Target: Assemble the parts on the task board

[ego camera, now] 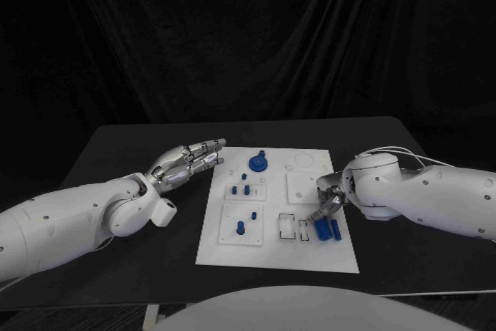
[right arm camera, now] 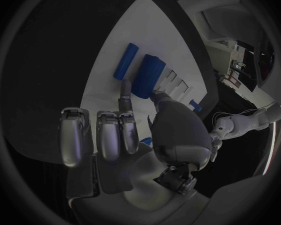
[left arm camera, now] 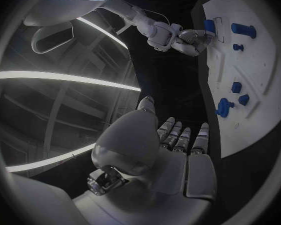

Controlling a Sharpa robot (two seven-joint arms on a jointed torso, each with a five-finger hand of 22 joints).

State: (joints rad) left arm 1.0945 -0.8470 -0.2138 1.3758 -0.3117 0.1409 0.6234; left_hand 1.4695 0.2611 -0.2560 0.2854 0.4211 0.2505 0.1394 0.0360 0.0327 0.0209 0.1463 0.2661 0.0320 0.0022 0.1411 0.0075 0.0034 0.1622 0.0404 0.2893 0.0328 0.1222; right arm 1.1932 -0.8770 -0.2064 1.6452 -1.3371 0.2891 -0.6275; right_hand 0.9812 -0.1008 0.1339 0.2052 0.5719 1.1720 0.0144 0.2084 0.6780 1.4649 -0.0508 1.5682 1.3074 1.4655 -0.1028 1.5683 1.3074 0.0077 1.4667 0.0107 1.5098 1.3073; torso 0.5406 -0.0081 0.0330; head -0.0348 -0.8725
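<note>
The white task board [ego camera: 277,256] lies flat in the middle of the black counter [ego camera: 124,152], between the two arms.

Left robot hand [ego camera: 186,163]: hovers over the counter just beside the board's left edge, near its far corner. Fingers extended and close together, pointing toward the board, grasping nothing. The left wrist view confirms an empty palm with straight fingers [left arm camera: 181,137].

Right robot hand [ego camera: 329,200]: low over the right side of the board, fingers pointing down toward two blue cylinders [ego camera: 329,231] that lie side by side near the board's right edge. In the right wrist view a fingertip [right arm camera: 124,91] sits beside the thicker cylinder [right arm camera: 147,76], with the thinner cylinder [right arm camera: 125,61] just beyond. I cannot tell whether the fingers actually clamp the thicker cylinder or only touch it.

Other parts on the board: a large blue knob [ego camera: 259,161] stands upright near the far edge; small blue pegs [ego camera: 246,190] stand in the plate below it; further pegs [ego camera: 242,226] stand in the nearer left plate.
</note>
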